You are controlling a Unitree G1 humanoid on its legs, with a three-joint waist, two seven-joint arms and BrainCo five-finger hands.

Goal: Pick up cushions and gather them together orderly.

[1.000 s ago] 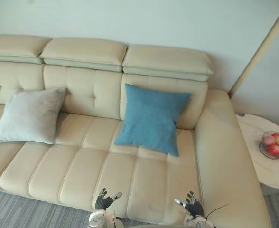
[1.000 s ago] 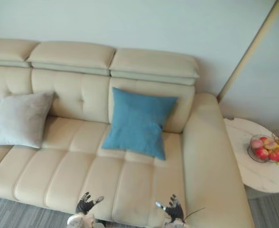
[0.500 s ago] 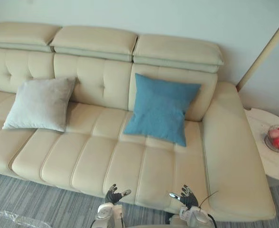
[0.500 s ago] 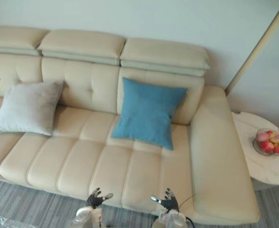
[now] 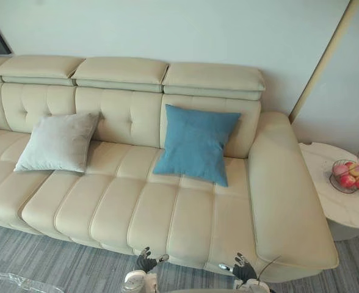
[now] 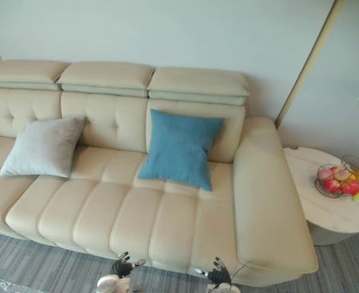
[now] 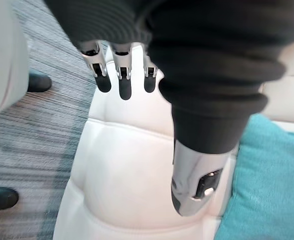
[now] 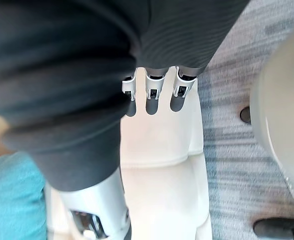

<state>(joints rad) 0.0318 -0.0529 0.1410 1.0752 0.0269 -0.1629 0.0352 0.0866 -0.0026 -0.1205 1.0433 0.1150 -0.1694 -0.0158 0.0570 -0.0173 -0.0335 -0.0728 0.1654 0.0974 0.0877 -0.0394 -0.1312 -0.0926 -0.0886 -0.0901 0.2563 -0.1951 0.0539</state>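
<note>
A blue cushion (image 5: 198,143) leans upright against the backrest of a cream leather sofa (image 5: 137,201), right of the middle. A light grey cushion (image 5: 58,143) leans against the backrest further left, about one seat away from the blue one. My left hand (image 5: 146,264) and my right hand (image 5: 242,269) hang low at the sofa's front edge, far from both cushions. Both are open, fingers straight, holding nothing. In the left wrist view the fingers (image 7: 119,80) point over the cream seat, with the blue cushion (image 7: 267,190) to one side.
A round white side table (image 5: 341,192) stands right of the sofa's armrest, with a wire bowl of fruit (image 5: 351,177) on it. Grey striped carpet (image 5: 57,262) runs along the sofa's front. A clear object (image 5: 11,282) lies on the carpet at lower left.
The whole picture has shifted: the camera has drawn back, so more sofa and carpet show. Both hands sit lower in the picture, and the cushions have not moved.
</note>
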